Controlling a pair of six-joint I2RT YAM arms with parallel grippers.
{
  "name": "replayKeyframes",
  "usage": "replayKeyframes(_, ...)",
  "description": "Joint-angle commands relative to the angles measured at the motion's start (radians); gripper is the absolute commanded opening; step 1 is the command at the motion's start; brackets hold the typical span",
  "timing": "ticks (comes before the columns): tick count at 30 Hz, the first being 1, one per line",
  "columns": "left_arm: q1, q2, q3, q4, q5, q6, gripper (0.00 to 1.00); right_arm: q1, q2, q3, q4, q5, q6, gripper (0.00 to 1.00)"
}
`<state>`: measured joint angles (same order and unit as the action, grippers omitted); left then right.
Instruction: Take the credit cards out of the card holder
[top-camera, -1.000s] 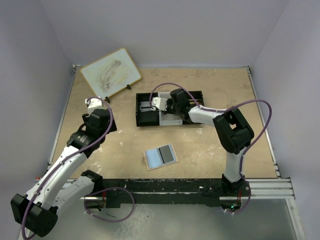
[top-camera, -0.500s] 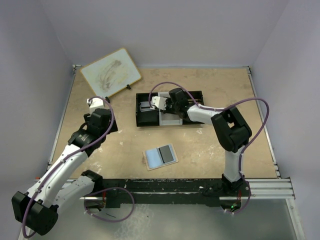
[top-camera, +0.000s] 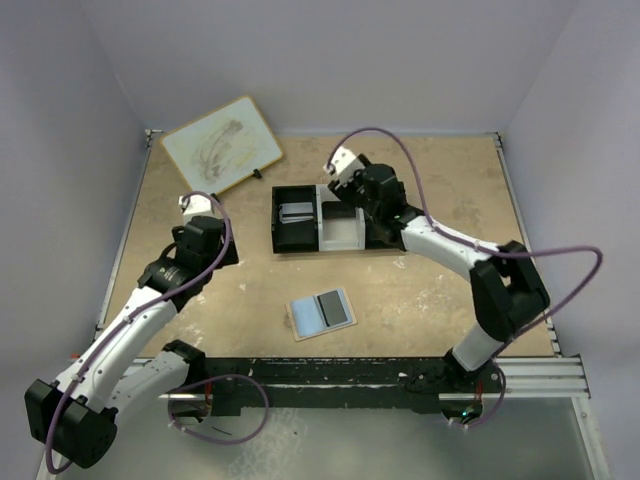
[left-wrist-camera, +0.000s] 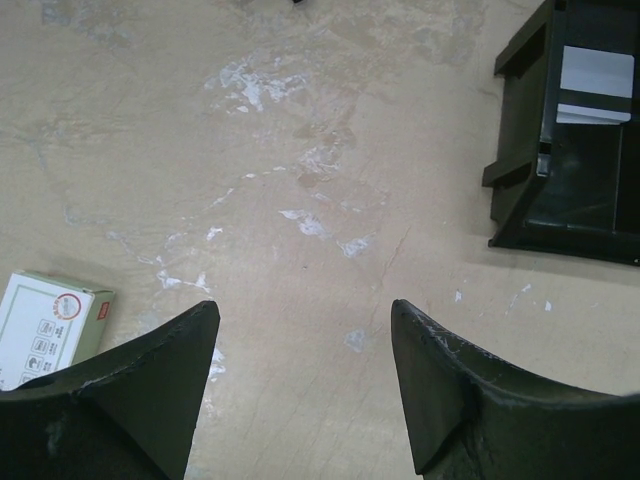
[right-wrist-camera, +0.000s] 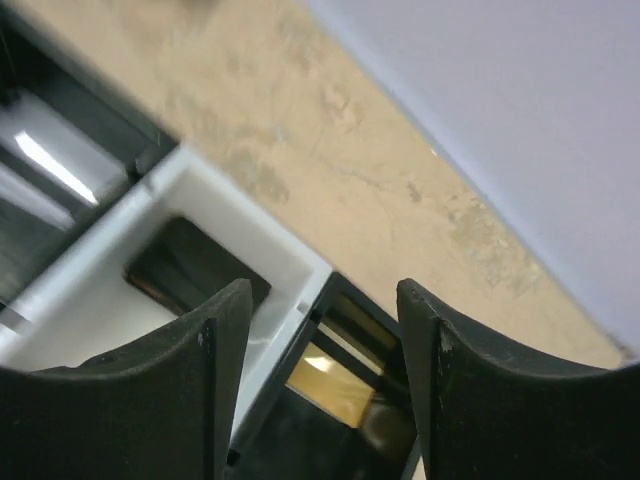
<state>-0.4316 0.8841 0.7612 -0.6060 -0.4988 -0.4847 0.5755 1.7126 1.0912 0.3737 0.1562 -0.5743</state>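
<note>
The pale-blue card holder (top-camera: 309, 317) lies open on the table near the front, with a dark credit card (top-camera: 333, 309) on its right half. A silvery credit card (top-camera: 297, 211) (left-wrist-camera: 594, 84) rests in the left compartment of the black-and-white tray (top-camera: 383, 240). My right gripper (top-camera: 352, 192) (right-wrist-camera: 322, 300) hovers open above the tray's far edge with nothing between its fingers. My left gripper (top-camera: 222, 252) (left-wrist-camera: 302, 310) hangs open over bare table, left of the tray (left-wrist-camera: 520, 190) and well clear of the holder.
A wood-framed whiteboard (top-camera: 222, 145) leans at the back left. A small red-and-white box (left-wrist-camera: 45, 330) lies on the table just left of my left gripper. Something golden (right-wrist-camera: 335, 385) lies in the tray's black right compartment. White walls close three sides.
My right gripper has opened, risen out of the tray's white middle compartment and moved back and to the right, leaving a dark card there. The left arm shifted only slightly.
</note>
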Motion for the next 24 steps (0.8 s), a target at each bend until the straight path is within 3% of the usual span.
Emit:
replayKeyframes(1, 0.006, 0.011, 0.016, 0.065, 0.095, 0.038, 0.68, -0.012, -0.152, 0.046, -0.166, 0.064, 0.642, 0.64)
replayKeyframes(3, 0.006, 0.021, 0.013, 0.077, 0.146, 0.041, 0.68, -0.014, -0.179, 0.044, -0.297, -0.064, 0.803, 0.51)
replayKeyframes(4, 0.006, 0.024, 0.008, 0.088, 0.182, 0.044, 0.68, -0.015, -0.215, -0.016, -0.287, -0.136, 0.869, 0.50)
replayKeyframes(8, 0.005, 0.072, -0.029, 0.177, 0.398, 0.003, 0.68, -0.010, -0.427, -0.373, -0.112, -0.362, 1.103, 0.60)
replayKeyframes(11, 0.004, 0.130, -0.072, 0.311, 0.536, -0.114, 0.68, 0.009, -0.536, -0.531, -0.011, -0.490, 1.243, 0.59)
replayKeyframes(14, -0.030, 0.189, -0.112, 0.447, 0.539, -0.180, 0.68, 0.072, -0.591, -0.599, -0.030, -0.499, 1.314, 0.59)
replayKeyframes(19, -0.202, 0.332, -0.047, 0.443, 0.435, -0.168, 0.68, 0.175, -0.658, -0.743, -0.053, -0.447, 1.466, 0.59)
replayKeyframes(24, -0.237, 0.424, -0.094, 0.560, 0.511, -0.184, 0.66, 0.195, -0.719, -0.889, 0.006, -0.447, 1.552, 0.60)
